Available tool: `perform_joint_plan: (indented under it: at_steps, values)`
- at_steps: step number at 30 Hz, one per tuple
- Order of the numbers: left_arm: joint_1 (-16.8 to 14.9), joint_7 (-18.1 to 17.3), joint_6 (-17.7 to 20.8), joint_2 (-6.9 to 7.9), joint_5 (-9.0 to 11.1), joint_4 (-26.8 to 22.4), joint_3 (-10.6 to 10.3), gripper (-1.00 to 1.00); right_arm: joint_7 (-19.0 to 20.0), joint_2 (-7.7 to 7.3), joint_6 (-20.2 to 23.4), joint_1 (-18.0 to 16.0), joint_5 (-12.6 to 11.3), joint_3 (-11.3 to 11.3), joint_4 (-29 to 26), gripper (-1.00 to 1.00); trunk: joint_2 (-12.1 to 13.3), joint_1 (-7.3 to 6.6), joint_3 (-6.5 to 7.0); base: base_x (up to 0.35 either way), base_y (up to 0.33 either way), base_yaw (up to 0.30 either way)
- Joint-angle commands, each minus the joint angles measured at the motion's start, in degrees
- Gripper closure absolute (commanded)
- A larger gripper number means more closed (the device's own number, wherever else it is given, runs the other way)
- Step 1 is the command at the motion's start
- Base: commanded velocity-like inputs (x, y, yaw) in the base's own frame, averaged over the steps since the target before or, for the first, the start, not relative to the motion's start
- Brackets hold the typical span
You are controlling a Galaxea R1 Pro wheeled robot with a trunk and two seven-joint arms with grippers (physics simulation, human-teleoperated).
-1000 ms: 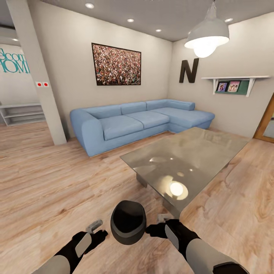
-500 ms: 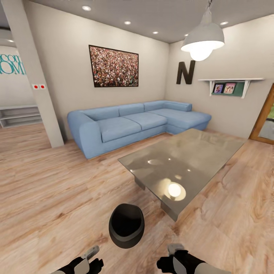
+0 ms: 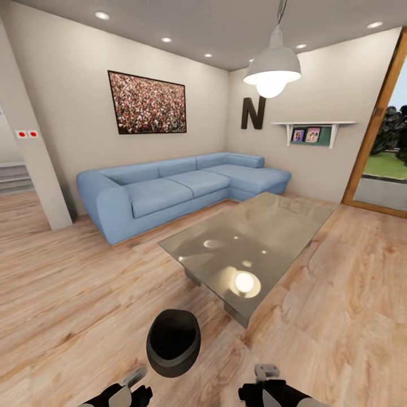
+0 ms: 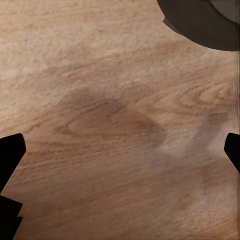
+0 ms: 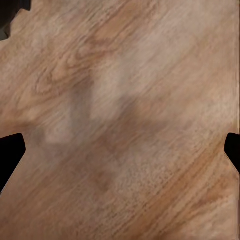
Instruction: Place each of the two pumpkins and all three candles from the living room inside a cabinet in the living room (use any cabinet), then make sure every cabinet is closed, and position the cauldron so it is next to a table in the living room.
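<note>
Cauldron point(image 3: 173, 342): dark grey, matte, rounded pot with a thick rolled rim and black interior. It stands on the floor in the lower centre of the head view, just beside the near corner of the table and not touching it. In the left wrist view a dark curved part of it point(image 4: 202, 22) shows at the upper right of the frame.

Table point(image 3: 251, 243): low, rectangular, glossy grey-green glass top on short grey block legs; the top reflects the lamp as a bright round spot. Its sharp near corner points toward the lower centre of the frame.

Floor point(image 3: 68, 299): light wood planks with marked grain, bare to the left of the cauldron and to the right of the table.

Left gripper point(image 3: 135, 380): at the bottom edge, lower left of the cauldron, black housing with pale grey fingers. In its wrist view the dark fingertips point(image 4: 11, 150) sit at opposite edges of the frame, spread wide, with only planks between them.

Right gripper point(image 3: 265, 374): at the bottom edge, lower right of the cauldron, clear of the table corner. Its fingertips point(image 5: 10, 150) likewise stand far apart over bare wood, holding nothing.

Background: blue L-shaped fabric sofa point(image 3: 169, 189) with rounded arms, behind the table in mid-frame; white dome pendant lamp point(image 3: 271, 68), lit, upper right.
</note>
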Motion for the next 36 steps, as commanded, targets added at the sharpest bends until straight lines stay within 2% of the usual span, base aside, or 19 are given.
perform_joint_plan:
  at_steps: [1,4,7,21,36]
  values:
    - [0.0,0.2,0.2,0.01,0.1,-0.1,0.1,-1.0,0.0,-0.03,-0.5,0.0,-0.6,0.5,-0.1,-1.0,0.4,-0.24,0.2,0.0,0.0,-0.22]
    - [-0.1,0.2,0.2,0.05,0.1,-0.1,0.1,-1.0,0.0,-0.07,-3.4,0.4,-0.7,0.5,0.2,-1.0,1.6,-0.89,0.93,0.0,0.0,-0.222]
    - [0.0,0.3,0.2,0.05,0.1,0.0,0.1,-1.0,0.0,-0.04,-4.4,0.8,-0.7,0.4,0.4,-1.0,2.8,-1.55,1.66,0.0,0.0,-0.223]
    - [0.0,0.7,0.2,0.05,0.1,0.0,0.1,-1.0,0.0,-0.01,-5.0,1.0,-0.9,0.4,0.4,-1.0,8.4,-4.63,4.57,0.0,0.0,-0.142]
    - [0.0,0.7,0.2,0.16,0.0,0.1,0.1,-1.0,0.1,0.08,-5.0,1.7,-1.0,0.4,0.4,-1.0,8.4,-4.63,5.02,0.0,0.0,-0.283]
